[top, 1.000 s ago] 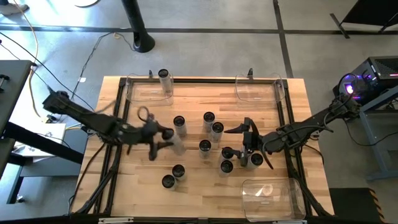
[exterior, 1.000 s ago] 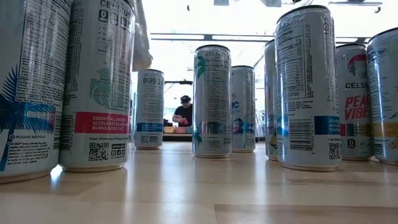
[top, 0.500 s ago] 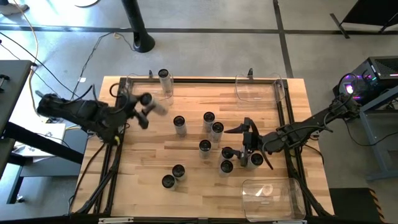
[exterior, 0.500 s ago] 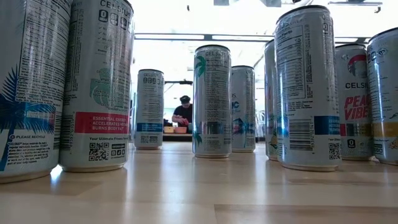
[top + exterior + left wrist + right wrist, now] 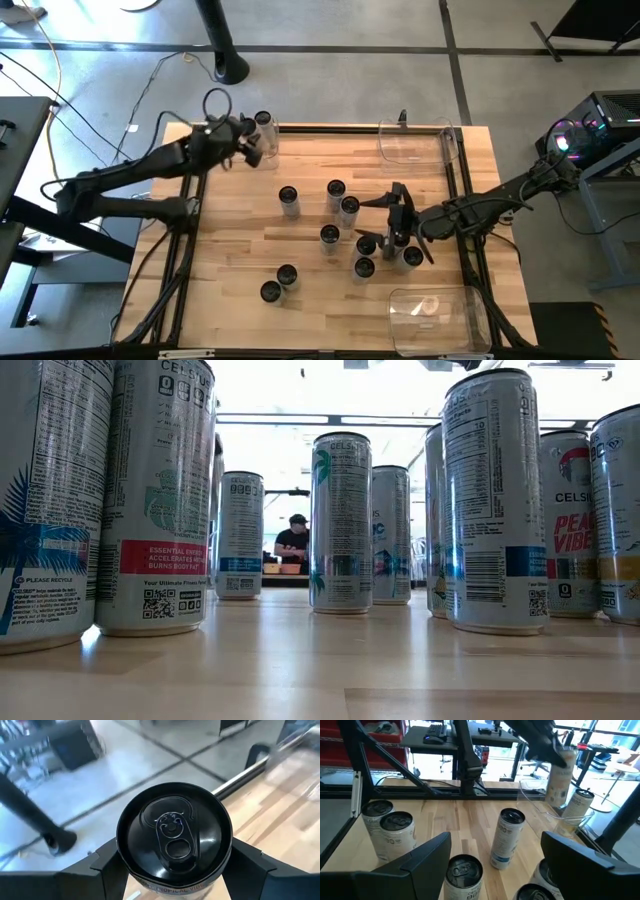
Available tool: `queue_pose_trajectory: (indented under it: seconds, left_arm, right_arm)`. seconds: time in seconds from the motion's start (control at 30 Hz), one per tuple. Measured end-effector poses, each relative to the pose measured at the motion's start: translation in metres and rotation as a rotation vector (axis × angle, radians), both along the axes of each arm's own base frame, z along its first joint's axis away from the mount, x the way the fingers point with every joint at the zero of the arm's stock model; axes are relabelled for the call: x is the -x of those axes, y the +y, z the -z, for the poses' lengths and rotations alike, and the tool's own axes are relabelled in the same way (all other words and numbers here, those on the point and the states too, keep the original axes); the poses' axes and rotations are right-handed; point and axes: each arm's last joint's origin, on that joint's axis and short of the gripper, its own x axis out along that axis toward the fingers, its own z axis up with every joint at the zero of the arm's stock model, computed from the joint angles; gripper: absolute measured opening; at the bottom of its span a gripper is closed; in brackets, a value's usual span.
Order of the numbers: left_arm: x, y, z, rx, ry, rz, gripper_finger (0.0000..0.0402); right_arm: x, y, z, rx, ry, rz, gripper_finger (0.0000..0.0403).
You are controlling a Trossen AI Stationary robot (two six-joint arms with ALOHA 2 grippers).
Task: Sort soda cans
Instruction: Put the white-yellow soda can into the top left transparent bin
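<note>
left gripper (image 5: pixel 245 145) is clamped on a soda can (image 5: pixel 174 832), upper left of the high view. right gripper (image 5: pixel 392 235) hangs spread over the centre-right cans (image 5: pixel 363 266).

Left end effector (image 5: pixel 245 148) gripping, right end effector (image 5: pixel 398 238) open
</note>
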Motion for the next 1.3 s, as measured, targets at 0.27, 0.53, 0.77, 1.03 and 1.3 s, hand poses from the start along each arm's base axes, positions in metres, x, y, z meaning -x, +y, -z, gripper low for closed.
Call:
queue_pose_trajectory:
  seconds: [0.27,0.53,0.77,1.03,1.3]
  left_arm:
    - [-0.021,0.032,0.033,0.088,0.088,-0.013,0.0241]
    - [-0.044,0.046,0.059,0.114,0.141,-0.007,0.0241]
    - [-0.054,0.052,0.079,0.156,0.190,-0.017,0.0245]
    - [-0.055,0.053,0.082,0.166,0.191,-0.023,0.0269]
    - [-0.051,0.055,0.082,0.190,0.198,-0.022,0.0295]
  right_arm:
    - [0.000,0.001,0.001,-0.009,0.009,-0.034,0.0304]
    - [0.000,0.001,0.001,-0.029,0.006,-0.031,0.0304]
    - [-0.005,0.004,0.008,-0.026,0.032,-0.029,0.0304]
    - [-0.008,0.005,0.012,-0.033,0.044,-0.025,0.0304]
    - [-0.008,0.005,0.012,-0.034,0.044,-0.025,0.0304]
